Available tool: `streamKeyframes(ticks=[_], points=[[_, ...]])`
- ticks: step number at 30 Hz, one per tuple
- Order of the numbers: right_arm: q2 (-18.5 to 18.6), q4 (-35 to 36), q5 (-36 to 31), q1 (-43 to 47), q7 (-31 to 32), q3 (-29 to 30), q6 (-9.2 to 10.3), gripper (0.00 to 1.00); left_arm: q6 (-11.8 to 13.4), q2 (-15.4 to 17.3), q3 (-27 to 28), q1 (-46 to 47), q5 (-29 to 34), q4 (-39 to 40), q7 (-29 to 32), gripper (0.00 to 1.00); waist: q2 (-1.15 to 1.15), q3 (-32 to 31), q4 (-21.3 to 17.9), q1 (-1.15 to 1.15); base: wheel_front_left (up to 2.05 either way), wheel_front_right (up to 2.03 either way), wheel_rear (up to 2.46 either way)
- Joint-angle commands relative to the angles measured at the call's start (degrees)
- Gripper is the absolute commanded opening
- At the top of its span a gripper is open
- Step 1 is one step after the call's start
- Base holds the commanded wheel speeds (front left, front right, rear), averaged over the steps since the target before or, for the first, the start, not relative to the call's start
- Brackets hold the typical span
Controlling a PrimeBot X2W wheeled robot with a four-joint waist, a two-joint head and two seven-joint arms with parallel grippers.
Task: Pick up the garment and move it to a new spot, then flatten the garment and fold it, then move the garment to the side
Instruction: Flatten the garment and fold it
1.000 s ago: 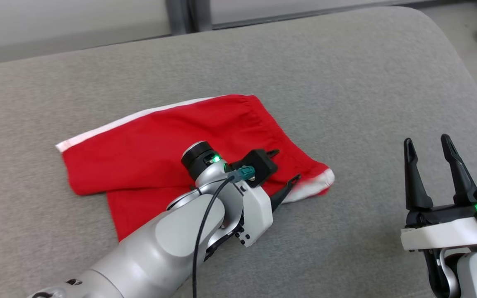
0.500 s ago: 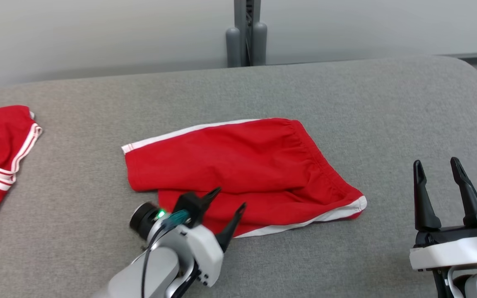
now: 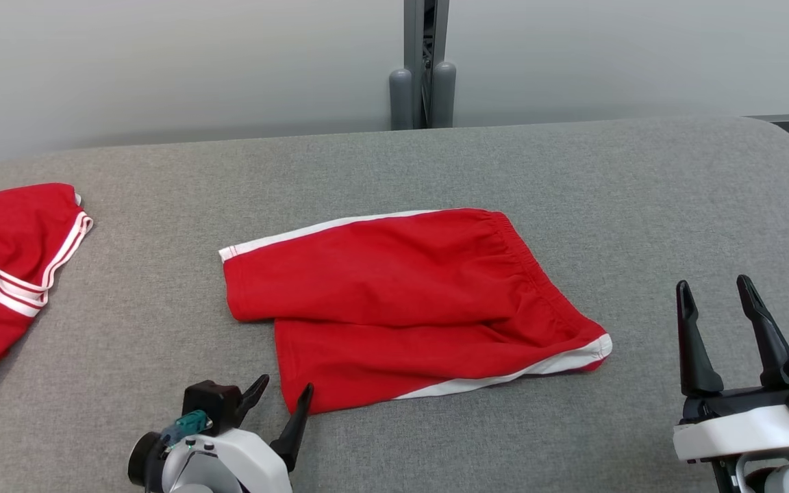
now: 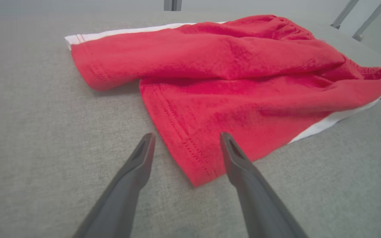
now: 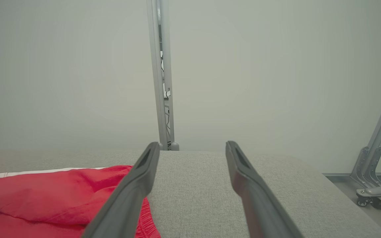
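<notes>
The garment (image 3: 401,294) is a pair of red shorts with white trim, folded in half and lying flat on the grey padded table (image 3: 572,192). In the left wrist view the garment (image 4: 230,82) lies just beyond my fingers, its near hem corner between them. My left gripper (image 3: 283,397) is open at the bottom left of the head view, its tips beside the garment's near-left corner and holding nothing. At the lower right my right gripper (image 3: 713,291) stands open and empty, well clear of the cloth. The right wrist view has the garment (image 5: 55,195) at its lower left.
A second red garment with white stripes (image 3: 4,260) lies at the table's left edge. A grey post (image 3: 425,68) rises behind the table against a pale wall. A wheeled metal frame foot (image 5: 374,188) stands on the floor off the table's right end.
My left arm has pulled back off the garment toward the near-left, leaving it folded on the table. The head camera has turned, bringing the second red garment into view.
</notes>
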State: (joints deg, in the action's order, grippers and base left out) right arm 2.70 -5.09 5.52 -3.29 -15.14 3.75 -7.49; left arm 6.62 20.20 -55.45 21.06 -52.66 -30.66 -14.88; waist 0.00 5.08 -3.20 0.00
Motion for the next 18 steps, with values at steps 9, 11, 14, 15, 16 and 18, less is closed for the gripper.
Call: streamKeyframes(ticks=[9, 11, 14, 15, 16, 18], points=[[0.36, -0.08, -0.78, -0.52, -0.11, 0.09, -0.01, 1.0, -3.29, -1.77, 2.81, -2.0, -6.36, -0.78, 1.53, 1.0, 0.0, 0.81, -1.48, 0.0, 0.0, 0.0, 0.0], [0.36, -0.14, -0.96, -0.64, -0.11, 0.14, -0.01, 1.0, -3.85, -2.36, 3.31, -1.84, -7.23, -1.24, 1.58, 1.0, 0.0, 0.87, -1.78, 0.0, 0.0, 0.0, 0.0], [0.35, -0.23, -1.12, -0.8, -0.11, 0.17, -0.01, 1.0, -4.66, -3.11, 3.63, -1.31, -8.08, -2.29, 1.66, 0.48, 0.0, 0.86, -2.18, 0.0, 0.0, 0.0, 0.0], [0.36, -0.25, -1.15, -0.87, -0.11, 0.2, -0.01, 1.0, -4.91, -3.3, 3.46, -1.01, -7.96, -2.78, 1.71, 0.33, 0.0, 0.82, -2.3, 0.0, 0.0, 0.0, 0.0], [0.36, -0.27, -1.19, -0.9, -0.11, 0.24, -0.01, 1.0, -5.11, -3.44, 3.32, -0.73, -7.79, -3.22, 1.68, 0.04, 0.0, 0.76, -2.39, 0.0, 0.0, 0.0, 0.0], [0.36, -0.28, -1.18, -0.91, -0.11, 0.27, -0.01, 1.0, -5.14, -3.63, 3.35, -0.52, -7.69, -3.51, 1.54, 0.0, 0.0, 0.72, -2.48, 0.0, 0.0, 0.0, 0.0]])
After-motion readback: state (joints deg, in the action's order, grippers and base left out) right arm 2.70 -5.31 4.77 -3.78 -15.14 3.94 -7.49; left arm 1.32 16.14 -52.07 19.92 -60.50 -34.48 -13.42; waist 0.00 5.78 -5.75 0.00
